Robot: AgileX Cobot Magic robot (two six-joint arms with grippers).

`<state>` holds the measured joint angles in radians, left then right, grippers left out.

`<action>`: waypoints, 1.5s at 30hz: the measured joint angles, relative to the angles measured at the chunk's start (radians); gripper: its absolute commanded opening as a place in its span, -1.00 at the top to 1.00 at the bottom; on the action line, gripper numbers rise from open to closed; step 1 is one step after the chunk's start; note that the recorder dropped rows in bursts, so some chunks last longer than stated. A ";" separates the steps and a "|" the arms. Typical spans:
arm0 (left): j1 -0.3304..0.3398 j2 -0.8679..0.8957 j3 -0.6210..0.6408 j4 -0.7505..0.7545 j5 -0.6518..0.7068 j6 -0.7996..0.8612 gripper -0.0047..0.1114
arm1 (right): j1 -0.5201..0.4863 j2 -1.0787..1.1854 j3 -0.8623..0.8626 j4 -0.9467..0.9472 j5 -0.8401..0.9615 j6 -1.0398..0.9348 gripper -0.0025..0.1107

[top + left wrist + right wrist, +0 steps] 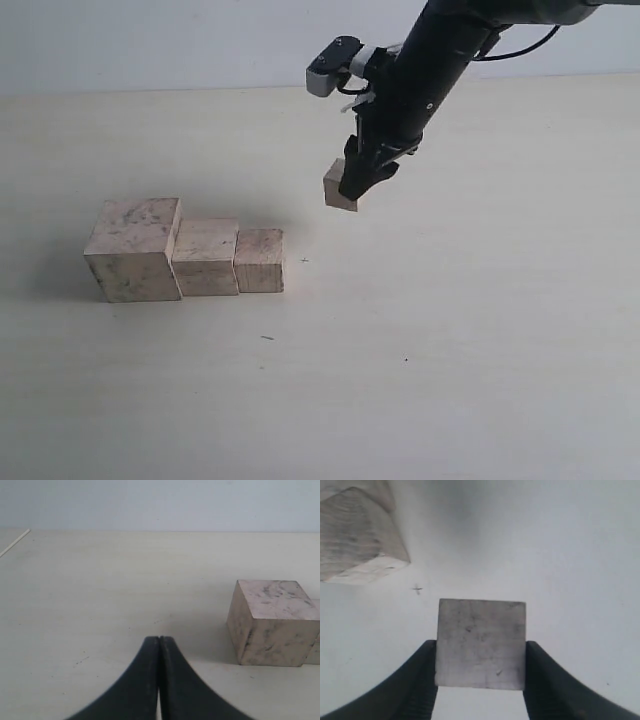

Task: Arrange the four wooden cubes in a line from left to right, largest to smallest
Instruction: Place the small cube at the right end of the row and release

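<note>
My R fingers [362, 182] are clamped on the smallest cube [338, 188], one finger on each side, & it hangs up in the air, off the table [450, 350]. It sits a bit tilted in my grip. In the R wrist view the cube face toward the cam is pale & flat w/ a few tiny dark marks, & my dark fingers touch 2 of its sides. The other 3 cubes stand on the table in a row, well apart from the one I hold, lower & to the left of it in the outside view. The biggest cube [135, 250] is at the left end & has dark smudges. The 2nd cube [205, 257] touches its right side, & the 3rd cube [260, 260] touches the right side of that one, so they go big to small, left to right, w/ front faces about in line. Just right of the 3rd cube is a small cross mark [303, 260] on the table. My L fingers [159, 647] are pressed together w/ nothing between them, well above the table. The biggest cube is near them, not touching
</note>
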<state>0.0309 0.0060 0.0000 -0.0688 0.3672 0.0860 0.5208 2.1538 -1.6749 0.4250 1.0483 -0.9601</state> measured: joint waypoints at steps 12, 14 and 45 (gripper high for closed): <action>0.000 0.000 0.000 0.000 0.000 0.000 0.92 | 0.002 0.000 0.133 0.184 0.056 -0.483 0.96; 0.000 0.000 0.000 0.000 0.000 0.000 0.92 | 0.002 0.000 0.151 0.187 0.042 -0.533 0.96; 0.000 0.000 0.000 0.000 0.000 0.000 0.92 | 0.033 0.045 0.169 0.273 -0.045 -0.689 0.96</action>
<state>0.0309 0.0060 0.0000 -0.0688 0.3672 0.0860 0.5539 2.1992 -1.5059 0.6978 1.0035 -1.6495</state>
